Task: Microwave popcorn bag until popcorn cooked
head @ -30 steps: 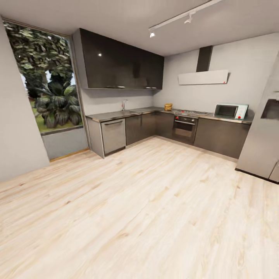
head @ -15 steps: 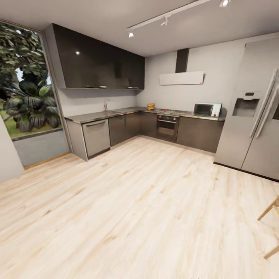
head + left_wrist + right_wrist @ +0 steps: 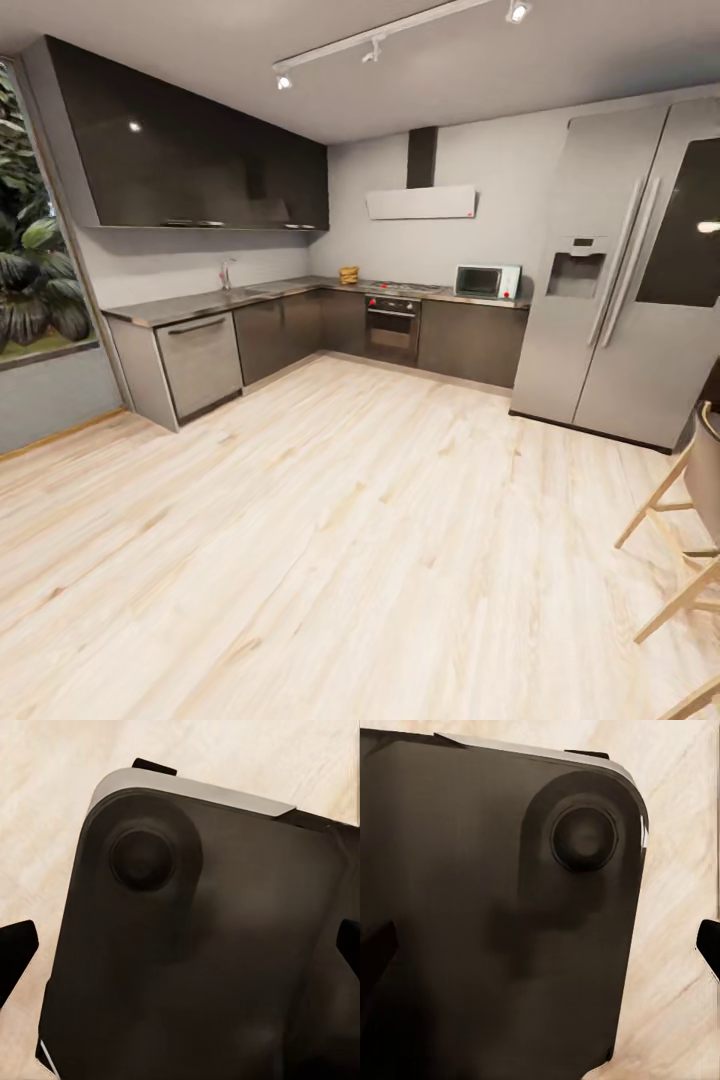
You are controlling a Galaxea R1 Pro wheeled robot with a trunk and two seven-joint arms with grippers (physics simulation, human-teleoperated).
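Nothing done yet: small tan-brown popcorn bag (image 3: 349, 274) sits on long grey steel tabletop (image 3: 200, 302) at twelve o'clock, pale mint-blue microwave (image 3: 487, 281) at one o'clock; fingers' state, cannot tell.

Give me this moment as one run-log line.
phase: in transit | microwave: door shut, on countertop beside fridge | popcorn bag: on countertop, left of stove | end effectors: open, empty

The head camera looks from well back across the pale wood floor (image 3: 380, 520) toward the far corner worktop (image 3: 210, 300) at mid-frame, while both wrist cameras face down, close over the robot's dark base (image 3: 202, 960), sharing that floor at their edges.
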